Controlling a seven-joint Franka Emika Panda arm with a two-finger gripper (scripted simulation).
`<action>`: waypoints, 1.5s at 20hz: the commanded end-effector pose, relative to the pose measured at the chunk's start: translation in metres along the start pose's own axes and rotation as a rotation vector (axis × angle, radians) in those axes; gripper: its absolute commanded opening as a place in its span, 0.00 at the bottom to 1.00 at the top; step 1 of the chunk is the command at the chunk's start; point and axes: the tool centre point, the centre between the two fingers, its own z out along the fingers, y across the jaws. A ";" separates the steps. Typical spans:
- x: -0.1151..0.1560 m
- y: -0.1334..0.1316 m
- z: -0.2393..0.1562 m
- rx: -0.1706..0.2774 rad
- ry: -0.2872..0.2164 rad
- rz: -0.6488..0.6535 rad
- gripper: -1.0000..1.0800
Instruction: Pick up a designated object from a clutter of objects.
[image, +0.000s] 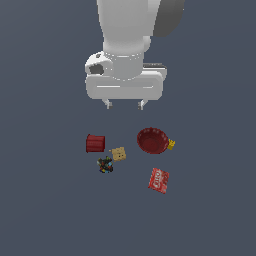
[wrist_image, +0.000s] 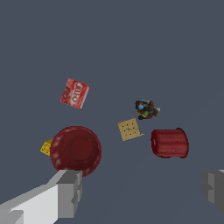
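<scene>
Upper arm runs off the top of the exterior view, and in the wrist view both fingers are clipped by the frame's edges, one showing only a sliver. That small yellow piece is half hidden behind the red bowl in both views. The dark multicoloured cluster is too small to identify, and the red box's white lettering can only partly be read.

arm: glossy white, rounded segments | gripper: white body, short grey fingers
</scene>
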 end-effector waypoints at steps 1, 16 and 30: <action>0.000 0.000 0.000 0.000 0.000 0.000 0.62; 0.011 0.034 0.044 0.008 -0.058 0.186 0.62; 0.018 0.088 0.113 0.049 -0.147 0.477 0.62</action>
